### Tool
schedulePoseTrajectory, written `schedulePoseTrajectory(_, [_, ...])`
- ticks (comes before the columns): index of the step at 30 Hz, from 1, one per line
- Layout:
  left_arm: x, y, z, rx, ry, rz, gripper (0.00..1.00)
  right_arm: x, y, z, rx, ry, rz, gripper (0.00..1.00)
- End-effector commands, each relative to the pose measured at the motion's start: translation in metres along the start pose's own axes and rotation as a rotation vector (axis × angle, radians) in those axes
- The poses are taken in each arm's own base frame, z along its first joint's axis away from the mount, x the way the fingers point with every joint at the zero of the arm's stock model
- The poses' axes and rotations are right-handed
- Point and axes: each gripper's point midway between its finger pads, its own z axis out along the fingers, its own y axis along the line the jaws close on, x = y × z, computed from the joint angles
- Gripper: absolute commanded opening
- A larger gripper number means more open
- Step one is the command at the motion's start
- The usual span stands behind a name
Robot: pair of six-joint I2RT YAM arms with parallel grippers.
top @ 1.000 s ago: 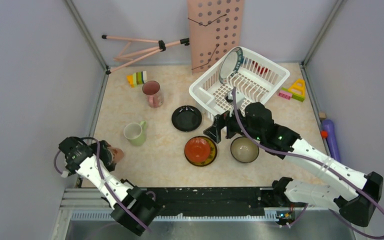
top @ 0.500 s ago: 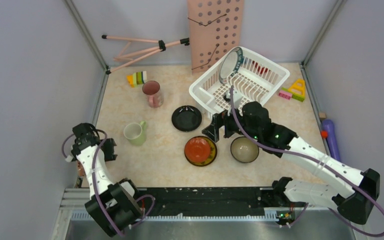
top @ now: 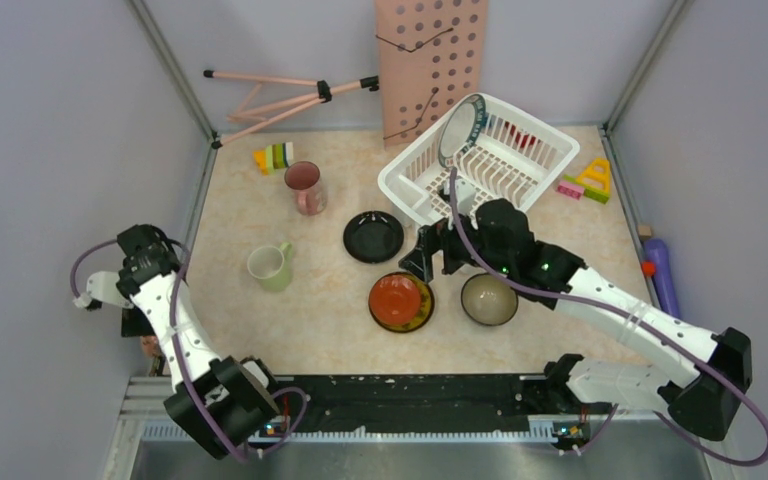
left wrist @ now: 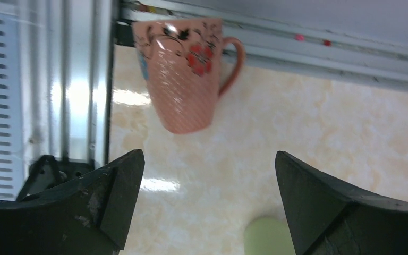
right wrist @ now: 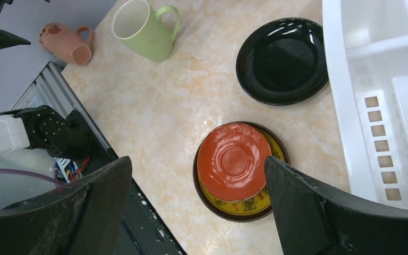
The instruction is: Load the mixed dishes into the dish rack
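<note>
Left gripper (left wrist: 208, 158): jaws wide apart, nothing held, facing the pink cup (left wrist: 183, 79), which lies on its side at the near-left edge of the table (top: 330, 330). Right gripper (right wrist: 195, 159): jaws likewise spread, empty, above the red plate (right wrist: 232, 161), which is stacked on a yellow plate (right wrist: 255, 204) beside the rack (top: 408, 168). The rack holds a patterned plate (top: 460, 130) upright, while the mug (top: 270, 267), black plate (top: 373, 237) and bowl (top: 488, 298) sit on the table.
</note>
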Motion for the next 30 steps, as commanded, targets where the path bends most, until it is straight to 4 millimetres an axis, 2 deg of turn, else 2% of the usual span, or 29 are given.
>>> schedulePoseTrajectory(1, [-0.017,0.039,0.025,-0.219,-0.092,0.030,0.98,-0.036,0.017,-0.005,-0.057,-0.075,-0.003,0.93])
schedulePoseTrajectory(4, [-0.010,0.045,0.044,-0.261,-0.083,0.059,0.98,-0.039,0.020,-0.006,-0.066,-0.076,-0.011,0.93])
schedulePoseTrajectory(6, [-0.007,0.039,0.055,-0.252,-0.069,0.103,0.98,-0.040,0.021,-0.007,-0.070,-0.077,-0.015,0.93])
schedulePoseTrajectory(13, [-0.019,0.026,0.076,-0.283,-0.098,0.177,0.98,-0.042,0.031,-0.010,-0.121,-0.068,-0.021,0.93])
schedulePoseTrajectory(19, [-0.009,0.018,0.098,-0.232,-0.092,0.143,0.98,-0.041,0.036,-0.014,-0.150,-0.072,-0.011,0.92])
schedulePoseTrajectory(24, [-0.001,0.022,0.112,-0.273,-0.079,0.132,0.98,-0.043,0.040,-0.018,-0.167,-0.087,-0.009,0.92])
schedulePoseTrajectory(30, [0.023,0.034,0.125,-0.288,-0.029,0.104,0.97,-0.040,0.037,-0.022,-0.152,-0.092,-0.012,0.92])
